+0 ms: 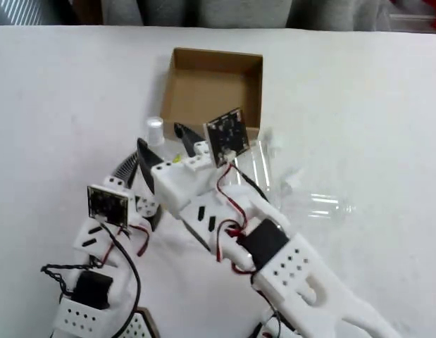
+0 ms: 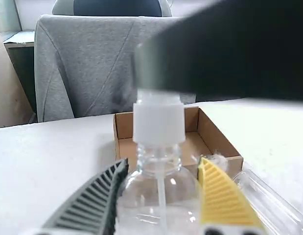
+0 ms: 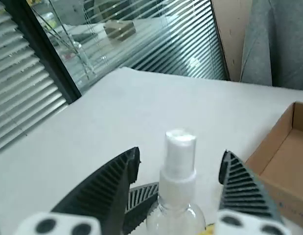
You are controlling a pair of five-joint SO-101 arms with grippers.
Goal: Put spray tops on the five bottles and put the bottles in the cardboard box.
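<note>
My left gripper clamps the bottle upright by its body, just beside the cardboard box; my right gripper is wide around the spray top, apart from it; I judge the capping step is in hand; next it must close and twist gently

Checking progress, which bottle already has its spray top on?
The upright bottle in the left tool, white top on; the others lie on their sides.

A dark blur hides the head of the spray top — the bottle runs off-frame.
</note>
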